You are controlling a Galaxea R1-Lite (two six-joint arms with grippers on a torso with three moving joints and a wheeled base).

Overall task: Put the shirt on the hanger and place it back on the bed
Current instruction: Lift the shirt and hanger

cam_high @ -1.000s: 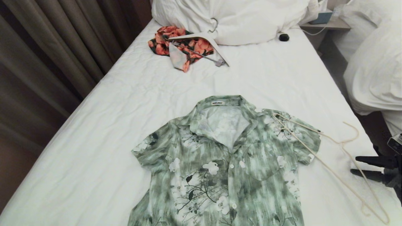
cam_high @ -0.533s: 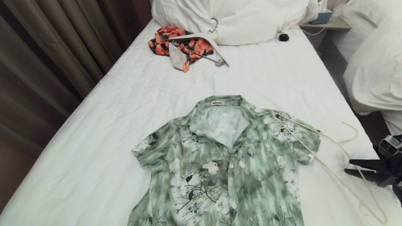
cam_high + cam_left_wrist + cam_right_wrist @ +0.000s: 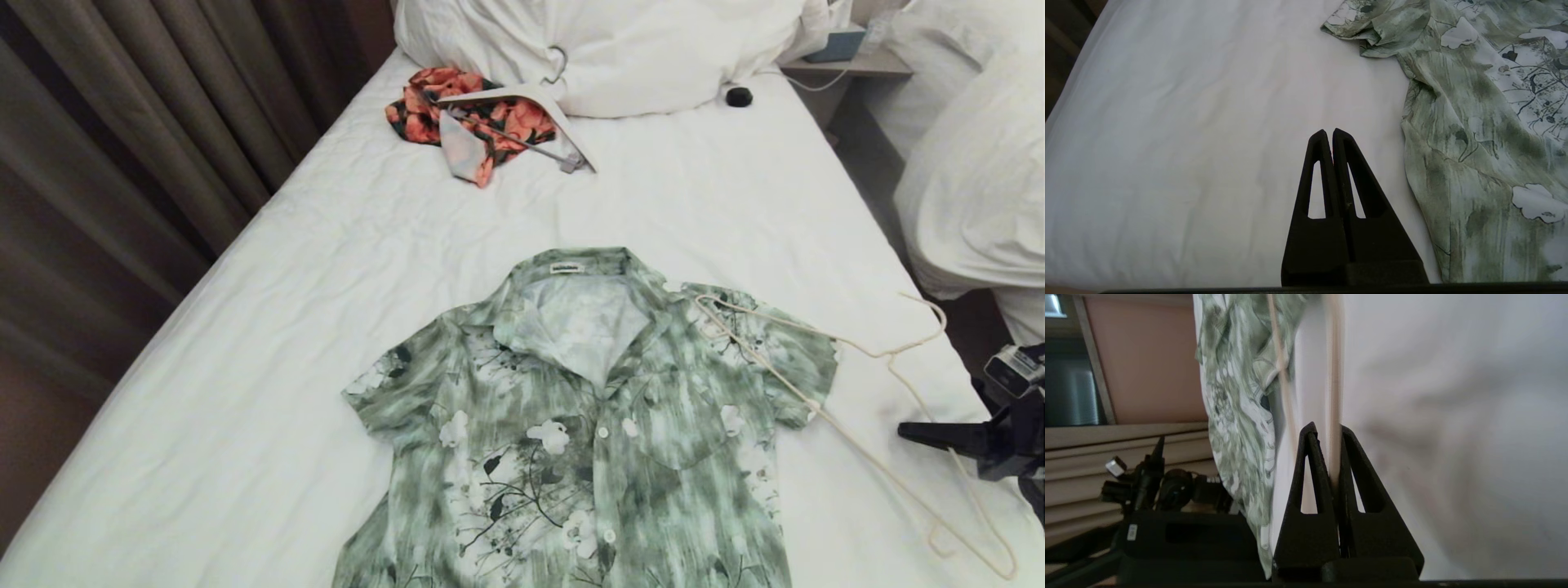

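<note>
Right gripper [image 3: 906, 429] sits at the right edge of the bed [image 3: 245, 392], fingers pinched onto one thin rod of the hanger [image 3: 824, 412]; in the right wrist view the cream wire runs straight down between the 2 black fingers [image 3: 1310, 465] and is clamped there. The hanger lies tilted across the sheet: its far corner rests on the shirt's [image 3: 588, 425] right shoulder, its long side crosses the sleeve hem, its hook curls out near the bed's right edge, and its near corner lies by the lower right of the head view. Whether the gripped end is lifted off the sheet, I cannot tell. The shirt is spread flat, front up, collar toward the pillows [image 3: 620, 49], buttons closed down the front, roughly centred on the near half of the bed. Left gripper [image 3: 1329, 134] hovers over bare sheet just beside the shirt's left sleeve and side seam, fingers pressed together, nothing between them (only visible in its own wrist view). At the far end: an orange-red floral garment [image 3: 465, 114] bunched under a thick white hanger [image 3: 531, 110], both just in front of the pillows, plus a small black round object [image 3: 739, 97] on the sheet. Brown curtains [image 3: 122, 163] run along the left side; a second white bed [image 3: 971, 180] stands to the right.
</note>
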